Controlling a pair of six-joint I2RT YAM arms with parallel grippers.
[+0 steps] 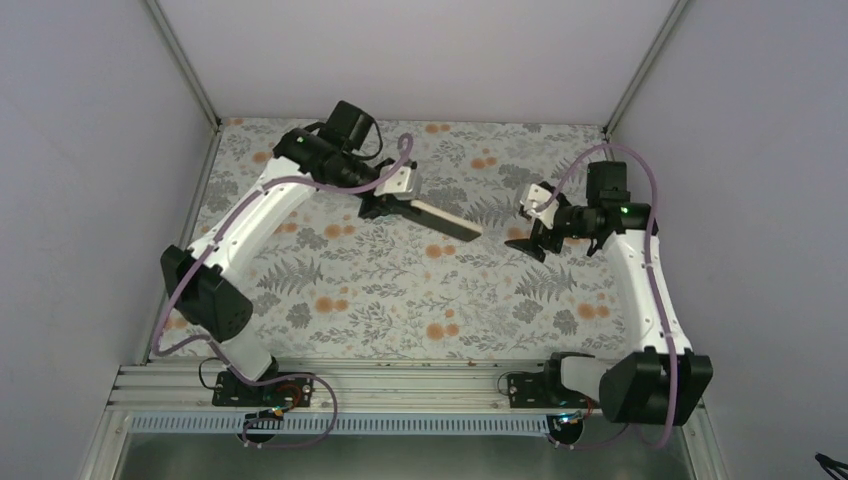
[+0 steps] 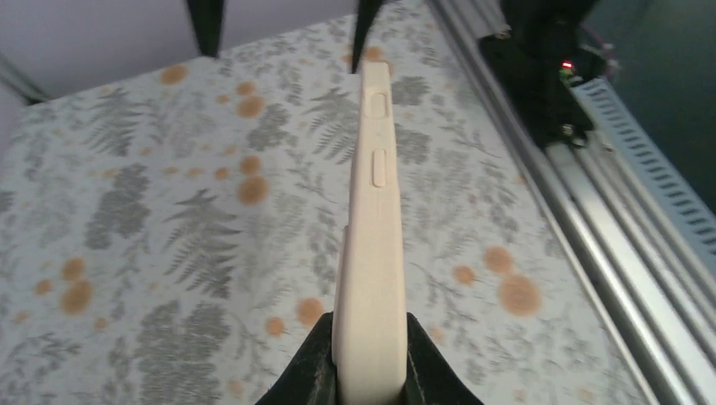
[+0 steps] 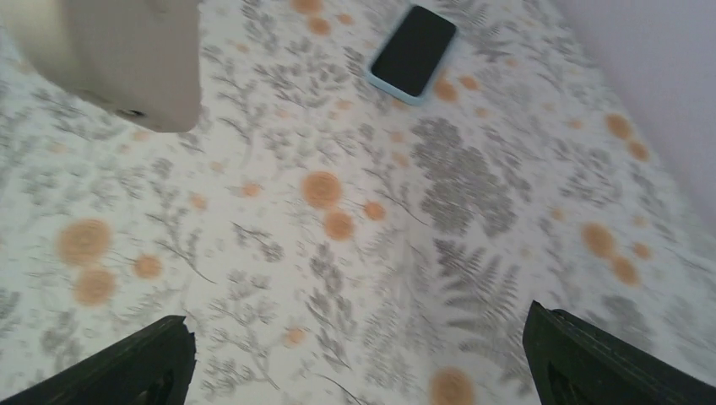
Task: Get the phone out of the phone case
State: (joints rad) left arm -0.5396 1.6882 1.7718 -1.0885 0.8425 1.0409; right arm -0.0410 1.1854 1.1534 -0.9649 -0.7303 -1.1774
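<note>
Gripping one end of the cream phone case [image 1: 445, 218], the left gripper [image 1: 398, 208] has its jaws clamped on the case's two broad faces, and the case juts straight out from them, lifted off the floral tablecloth [image 1: 400, 290]. From the left wrist the case is seen edge-on, with its two side buttons [image 2: 379, 167] facing the camera. In the top view a dark strip runs along one long side of the case. It is too narrow to tell whether that is a screen.

Just past the case's free end, apart from it and touching nothing, hangs the right gripper [image 1: 524, 222]. Its jaws are spread wide, and its dark fingers [image 3: 135, 367] sit at the two bottom corners of its own wrist view with only cloth between them. The case's rounded free end shows at the upper left of that view, outside the gap between the fingers.

Well beyond the case, as the right wrist looks past it, a second phone [image 3: 414, 52] with a black screen and a pale blue rim lies flat on the cloth. The top view does not show it.
</note>
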